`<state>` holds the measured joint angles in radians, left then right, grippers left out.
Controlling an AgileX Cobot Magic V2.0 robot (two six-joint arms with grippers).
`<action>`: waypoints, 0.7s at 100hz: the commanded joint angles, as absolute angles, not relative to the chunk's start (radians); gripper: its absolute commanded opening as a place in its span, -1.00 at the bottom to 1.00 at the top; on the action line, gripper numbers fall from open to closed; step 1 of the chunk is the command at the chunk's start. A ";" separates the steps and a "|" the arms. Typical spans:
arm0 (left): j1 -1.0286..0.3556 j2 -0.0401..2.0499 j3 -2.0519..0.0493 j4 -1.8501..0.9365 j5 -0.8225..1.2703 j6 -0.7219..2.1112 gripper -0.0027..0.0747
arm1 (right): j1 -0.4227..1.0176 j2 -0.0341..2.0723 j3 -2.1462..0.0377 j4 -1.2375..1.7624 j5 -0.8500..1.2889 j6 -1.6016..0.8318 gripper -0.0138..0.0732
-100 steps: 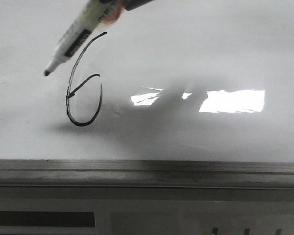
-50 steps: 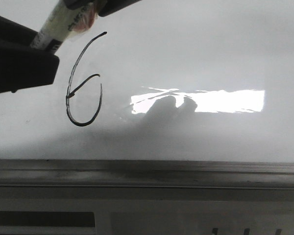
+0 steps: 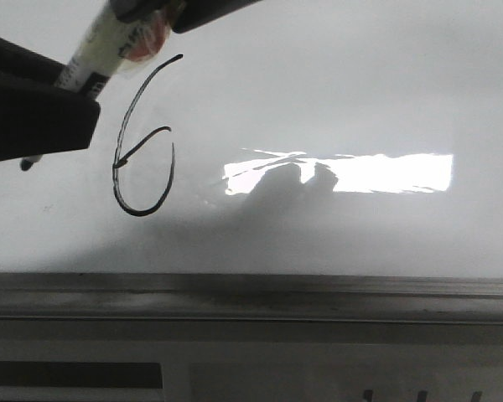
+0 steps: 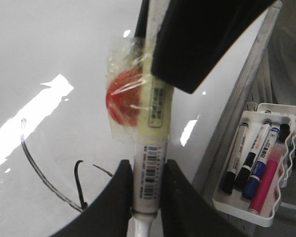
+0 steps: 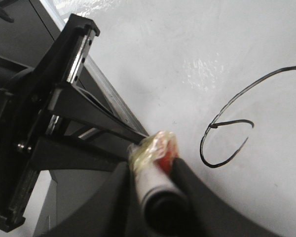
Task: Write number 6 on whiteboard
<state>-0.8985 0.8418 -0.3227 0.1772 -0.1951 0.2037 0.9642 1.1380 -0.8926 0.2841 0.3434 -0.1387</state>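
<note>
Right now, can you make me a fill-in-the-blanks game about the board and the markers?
1. The digit drawn on the whiteboard is a ___.
2. Both pincers grip the same ___.
3. The blob taped to the marker is coloured ___.
4. The tray beside the board holds black, blue and ___ markers.

Missing words: 6; marker; red; pink

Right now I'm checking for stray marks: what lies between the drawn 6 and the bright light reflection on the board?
Only bare whiteboard, shown in the front view, between the number 6 and the reflection.
</note>
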 commanded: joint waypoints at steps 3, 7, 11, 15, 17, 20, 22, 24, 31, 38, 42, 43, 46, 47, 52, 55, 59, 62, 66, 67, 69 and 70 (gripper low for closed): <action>-0.903 0.836 -0.356 0.067 -0.265 0.183 -0.98 | 0.955 1.120 -0.919 0.279 0.257 -0.151 0.38; -0.903 0.836 -0.358 -0.024 -0.265 0.183 -0.98 | 0.945 1.120 -0.919 0.279 0.249 -0.151 0.50; -0.900 0.836 -0.358 -0.135 -0.265 0.183 -0.98 | 0.933 1.120 -0.919 0.279 0.249 -0.151 0.50; -0.891 0.836 -0.358 -0.265 -0.266 0.183 -0.98 | 0.925 1.118 -0.919 0.279 0.251 -0.151 0.46; -0.884 0.836 -0.358 -0.310 -0.264 0.183 -0.98 | 0.922 1.118 -0.919 0.279 0.253 -0.151 0.44; -0.869 0.836 -0.358 -0.424 -0.255 0.183 -0.98 | 0.915 1.118 -0.919 0.279 0.253 -0.151 0.40; -0.861 0.839 -0.358 -0.488 -0.247 0.183 -0.98 | 0.915 1.118 -0.919 0.279 0.253 -0.151 0.38; -0.850 0.841 -0.358 -0.528 -0.239 0.183 -0.98 | 0.915 1.118 -0.919 0.279 0.253 -0.151 0.35; -0.806 0.847 -0.358 -0.659 -0.211 0.183 -0.98 | 0.915 1.118 -0.919 0.279 0.253 -0.151 0.30; -0.760 0.865 -0.358 -0.685 -0.198 0.183 -0.98 | 0.915 1.118 -0.919 0.281 0.256 -0.151 0.28; -0.733 0.881 -0.358 -0.690 -0.194 0.183 -0.98 | 0.915 1.118 -0.919 0.281 0.256 -0.151 0.28; -0.729 0.884 -0.358 -0.695 -0.194 0.183 -0.98 | 0.915 1.118 -0.919 0.281 0.258 -0.151 0.28; -0.712 0.896 -0.358 -0.708 -0.189 0.181 -0.98 | 0.915 1.118 -0.919 0.281 0.258 -0.151 0.28; -0.709 0.902 -0.358 -0.712 -0.187 0.181 -0.98 | 0.915 1.118 -0.919 0.281 0.258 -0.151 0.28; -0.697 0.923 -0.363 -0.744 -0.153 0.181 -0.98 | 0.915 1.118 -0.919 0.281 0.258 -0.151 0.28; -0.693 0.936 -0.369 -0.754 -0.127 0.181 -0.98 | 0.915 1.118 -0.919 0.281 0.258 -0.151 0.28; -0.693 0.952 -0.383 -0.756 -0.092 0.181 -0.98 | 0.915 1.118 -0.919 0.282 0.258 -0.151 0.28; -0.693 0.962 -0.390 -0.756 -0.078 0.181 -0.98 | 0.915 1.118 -0.919 0.282 0.258 -0.151 0.28; -0.693 0.971 -0.399 -0.756 -0.073 0.181 -0.98 | 0.915 1.118 -0.919 0.282 0.258 -0.151 0.28; -0.693 0.974 -0.402 -0.756 -0.073 0.181 -0.98 | 0.915 1.118 -0.919 0.282 0.258 -0.151 0.28; -0.693 0.978 -0.404 -0.756 -0.073 0.181 -0.98 | 0.915 1.118 -0.919 0.282 0.258 -0.151 0.28; -0.693 0.979 -0.404 -0.756 -0.075 0.181 -0.98 | 0.915 1.118 -0.919 0.282 0.258 -0.151 0.28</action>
<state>-0.6962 0.9609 -0.3637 -0.7422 -0.0684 0.1879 0.9209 1.1388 -0.8926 0.2817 0.3254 -0.1394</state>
